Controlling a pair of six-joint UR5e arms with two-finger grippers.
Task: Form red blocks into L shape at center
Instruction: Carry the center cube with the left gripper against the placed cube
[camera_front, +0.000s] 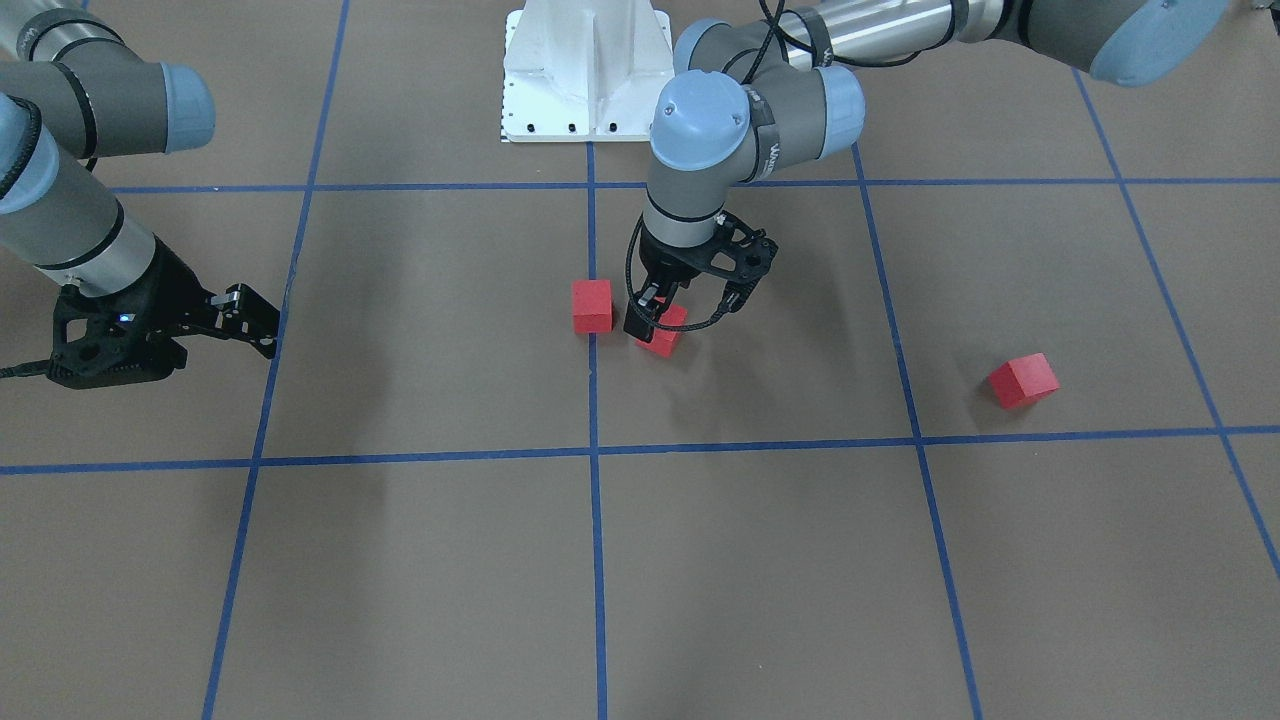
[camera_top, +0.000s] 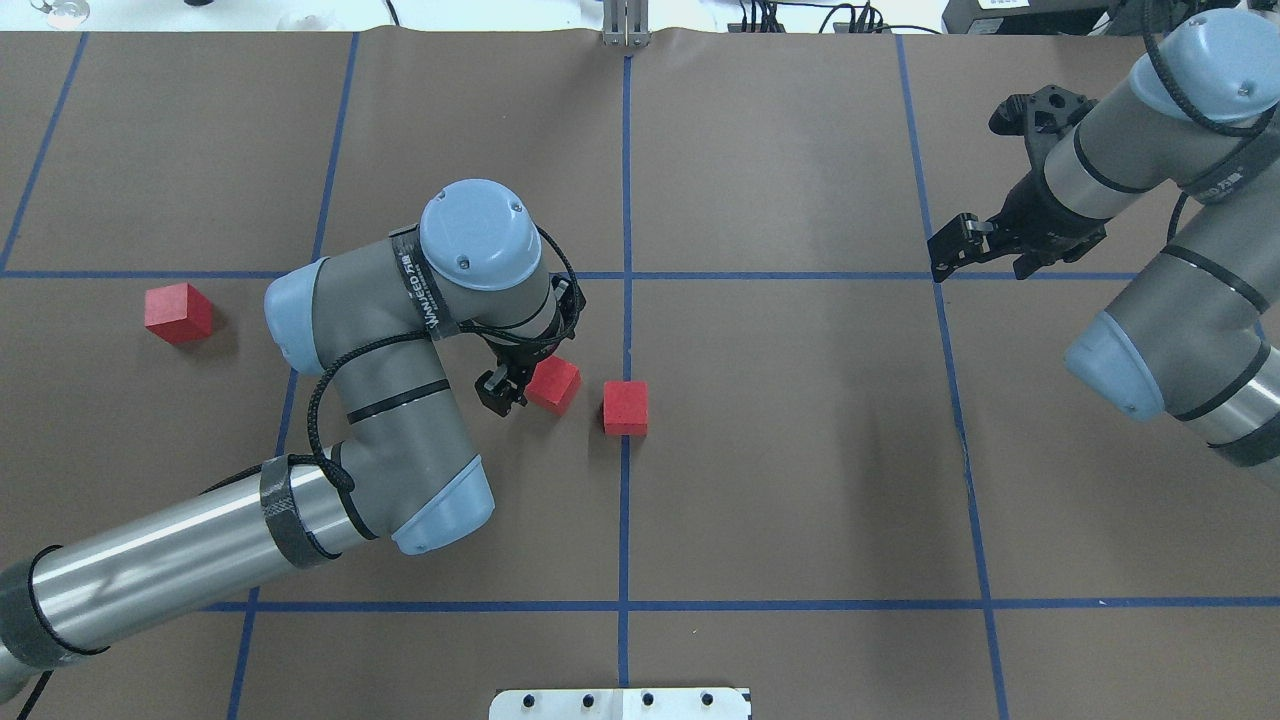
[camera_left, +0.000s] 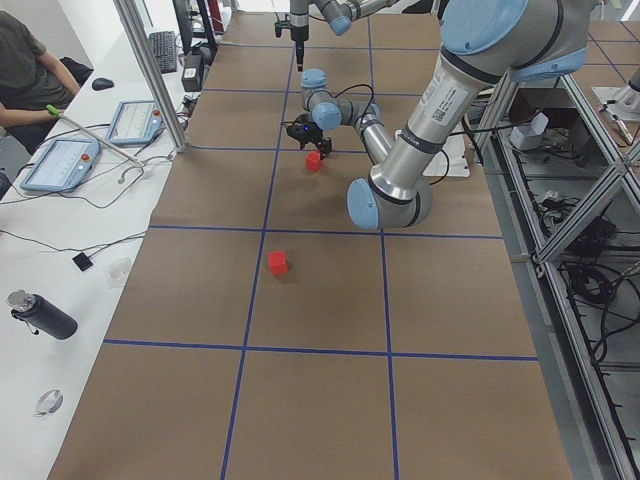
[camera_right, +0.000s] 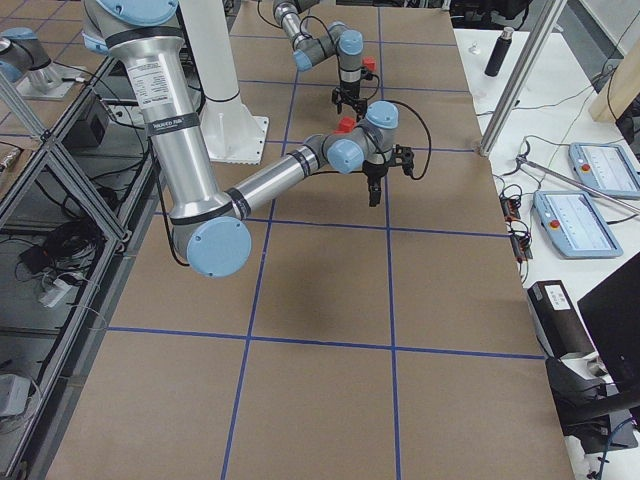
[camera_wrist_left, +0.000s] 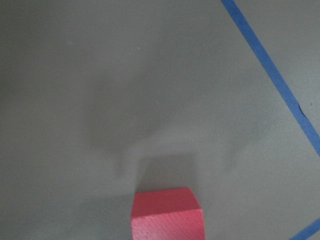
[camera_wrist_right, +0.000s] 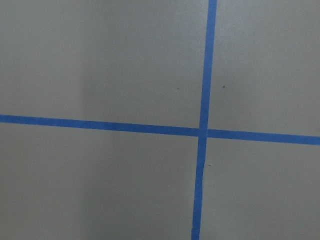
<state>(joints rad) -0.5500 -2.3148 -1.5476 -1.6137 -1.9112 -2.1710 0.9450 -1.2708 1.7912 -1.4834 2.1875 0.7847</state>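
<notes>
**Overhead exterior: L shape barely begun**

Overhead exterior shows the centred block (camera_top: 625, 407), a red cube, sitting squarely on the blue tape line (camera_top: 626, 330) that runs through the centre (camera_top: 680, 400). At its 9 o'clock, near but apart, lies the turned block (camera_top: 554, 385), rotated off the grid. The outlying block (camera_top: 178, 313) sits well apart, further out toward 9 o'clock.

The left gripper (camera_top: 503, 390) hovers open above the turned block. I cannot tell whether its fingers would span the cube or merely press against one face. The arm's wrist hides part of them, and the left wrist view shows only the cube at its 6 o'clock edge. The right gripper (camera_top: 950, 255) hangs well off toward 2 o'clock, its fingers wide open and holding nothing.

By their looks, these cubes are light, rigid and matte, so neither slippery nor fragile. Being light, one will likely slide or spin under a sideways nudge. The best hold is on two opposite flat side faces, about mid-height, with the fingers first squared to the cube's rotation. Pinching across corners would probably twist it.
</notes>
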